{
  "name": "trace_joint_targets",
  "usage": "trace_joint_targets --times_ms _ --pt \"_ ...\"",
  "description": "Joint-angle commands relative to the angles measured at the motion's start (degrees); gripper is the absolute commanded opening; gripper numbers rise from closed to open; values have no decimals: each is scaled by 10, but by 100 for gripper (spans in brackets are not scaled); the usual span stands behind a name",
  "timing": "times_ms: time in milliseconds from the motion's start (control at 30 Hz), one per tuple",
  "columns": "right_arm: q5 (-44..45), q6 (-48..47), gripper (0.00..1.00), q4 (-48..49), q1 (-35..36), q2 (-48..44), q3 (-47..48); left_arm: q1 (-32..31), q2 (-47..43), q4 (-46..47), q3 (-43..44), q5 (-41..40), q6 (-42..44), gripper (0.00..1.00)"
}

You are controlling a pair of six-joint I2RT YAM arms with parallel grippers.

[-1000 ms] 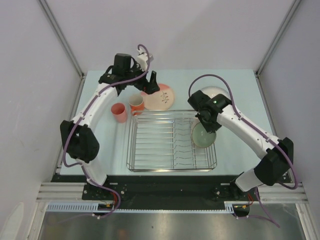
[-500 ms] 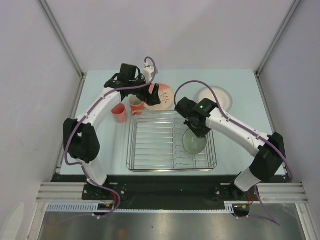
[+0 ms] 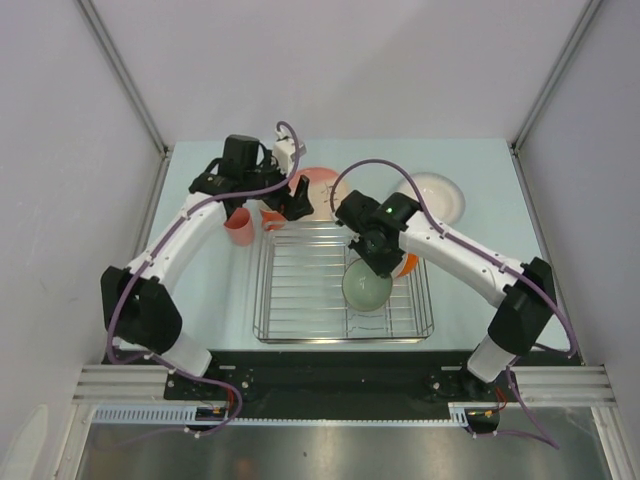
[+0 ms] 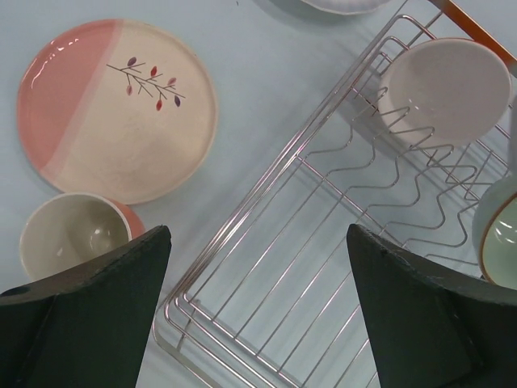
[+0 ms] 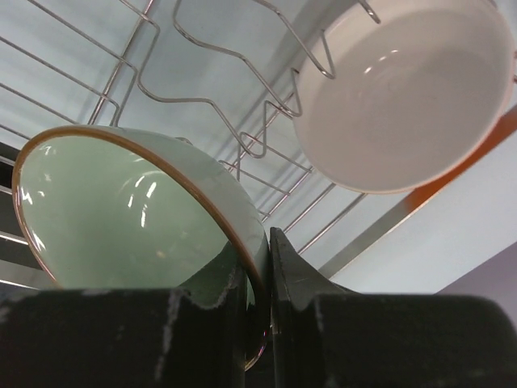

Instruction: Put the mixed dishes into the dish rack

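Note:
My right gripper [image 3: 377, 260] is shut on the rim of the pale green bowl [image 3: 366, 288] and holds it tilted over the right half of the dish rack [image 3: 340, 338]. In the right wrist view the fingers pinch the bowl's wall [image 5: 121, 218]. The orange bowl [image 5: 404, 89] stands on edge in the rack's tines. My left gripper [image 3: 297, 200] is open and empty above the rack's far left corner [image 4: 271, 182]. The orange mug [image 4: 74, 234] and the pink-and-cream plate [image 4: 117, 109] sit on the table behind the rack, the pink tumbler to the left of it. The white shallow plate [image 3: 437, 193] lies at the back right.
The rack's left and middle bars [image 3: 300, 290] hold nothing. The orange bowl [image 3: 406, 266] is partly hidden under my right arm in the top view. Grey walls close in the table on both sides.
My right arm has carried the green bowl leftward, from the rack's right edge toward its middle. My left gripper has drawn back a little over the rack's far left corner.

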Motion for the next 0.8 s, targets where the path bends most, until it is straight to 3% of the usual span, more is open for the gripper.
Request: trace_joint_targets --times_ms 0,33,133,267,400,633,767 --pt "-32 3 1 7 0 13 23 -1 -43 12 -19 -7 21 96" --pt "-34 4 3 8 0 20 24 -1 -47 10 -20 -10 24 96" --pt "-37 5 28 6 -1 27 28 -1 -54 -1 -20 -11 34 97" --pt "-41 6 54 4 -7 22 28 -1 -61 -15 -24 -15 51 97" --pt "-33 8 70 2 -16 12 31 -1 -67 -27 -23 -15 58 97" --pt "-28 17 79 -1 -42 -24 48 -1 -89 -49 14 -10 64 97" --pt "-17 23 100 -1 -87 -56 63 -11 -94 -85 69 15 68 97"
